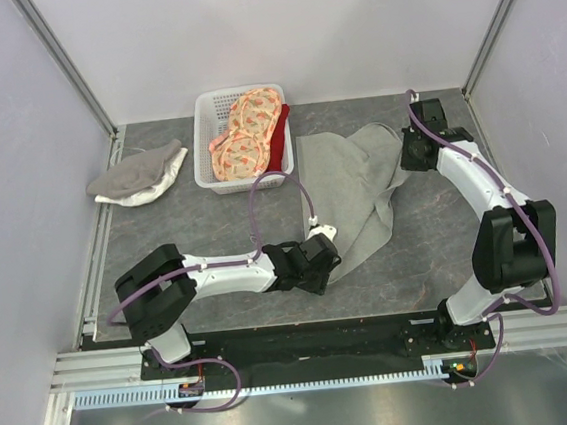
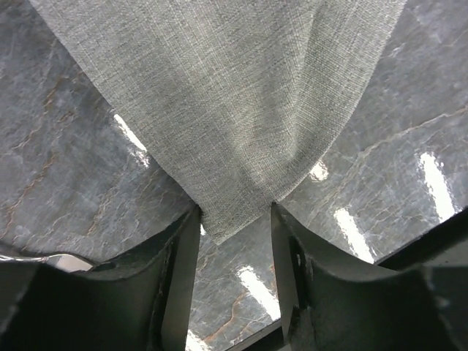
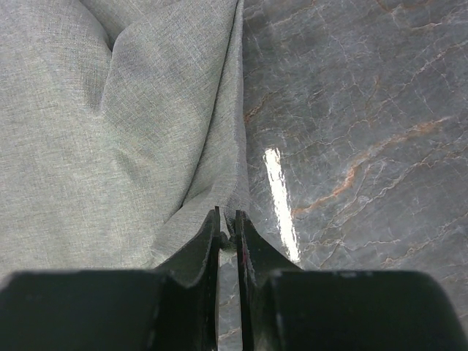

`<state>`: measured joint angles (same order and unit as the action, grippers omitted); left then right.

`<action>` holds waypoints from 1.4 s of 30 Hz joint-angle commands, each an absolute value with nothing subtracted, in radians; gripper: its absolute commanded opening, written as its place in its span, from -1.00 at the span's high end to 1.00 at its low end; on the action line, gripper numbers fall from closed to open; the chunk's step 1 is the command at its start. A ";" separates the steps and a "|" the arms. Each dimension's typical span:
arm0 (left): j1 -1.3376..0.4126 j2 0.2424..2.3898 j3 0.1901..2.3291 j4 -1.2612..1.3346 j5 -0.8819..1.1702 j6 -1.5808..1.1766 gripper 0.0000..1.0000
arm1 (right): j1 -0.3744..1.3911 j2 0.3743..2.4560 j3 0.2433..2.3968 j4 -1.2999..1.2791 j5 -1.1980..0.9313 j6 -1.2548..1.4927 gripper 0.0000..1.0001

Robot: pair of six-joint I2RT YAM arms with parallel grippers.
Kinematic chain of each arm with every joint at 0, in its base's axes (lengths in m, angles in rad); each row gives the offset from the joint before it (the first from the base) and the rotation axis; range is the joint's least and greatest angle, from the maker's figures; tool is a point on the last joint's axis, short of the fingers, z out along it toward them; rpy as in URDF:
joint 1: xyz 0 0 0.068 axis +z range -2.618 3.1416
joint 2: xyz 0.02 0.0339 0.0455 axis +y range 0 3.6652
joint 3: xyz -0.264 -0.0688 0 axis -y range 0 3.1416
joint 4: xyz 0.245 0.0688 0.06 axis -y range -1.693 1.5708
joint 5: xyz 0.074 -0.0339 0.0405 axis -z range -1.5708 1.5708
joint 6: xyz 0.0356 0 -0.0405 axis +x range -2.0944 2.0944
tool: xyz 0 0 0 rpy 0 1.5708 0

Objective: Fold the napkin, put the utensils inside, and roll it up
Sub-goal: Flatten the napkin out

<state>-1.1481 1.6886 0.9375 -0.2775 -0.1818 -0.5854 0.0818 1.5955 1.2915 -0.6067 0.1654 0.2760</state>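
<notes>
Two grips were needed for this fold, and only one was made. My left gripper [image 2: 235, 212] stood with its jaws half apart, and the near corner of the napkin [image 2: 234, 110] lay loose between the fingers [image 2: 183, 248], not pinched. My right gripper [image 3: 227, 217] was pressed nearly closed on the napkin's far edge, where the cloth bunched into creases at its tips.

From above, the napkin lay rumpled at about 1 o'clock on the marbled tabletop [image 1: 195, 231], with my left gripper at its 7 o'clock corner and my right at its 2 o'clock corner.

I judged that the risk lay on the left. The corner reached only a little way between the fingers, so a pinch could catch a few threads, or none, and slip off on lifting. A pull from the right alone would then drag the cloth into a worse heap. The white basket [image 1: 204, 140] at 11 o'clock sat just beside the napkin and could snag a swung fold.
</notes>
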 commanded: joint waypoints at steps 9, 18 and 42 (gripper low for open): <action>-1.172 1.766 0.968 -0.341 -0.276 -0.630 0.96 | 0.040 1.485 1.324 -0.638 0.123 0.272 1.00; -1.143 1.527 1.294 -0.488 -0.463 -0.447 0.96 | 0.029 1.287 1.535 -0.794 0.251 0.253 1.00; -0.905 1.287 1.838 -0.612 -0.155 -0.218 0.96 | 0.028 1.108 2.074 -1.042 0.416 0.236 1.00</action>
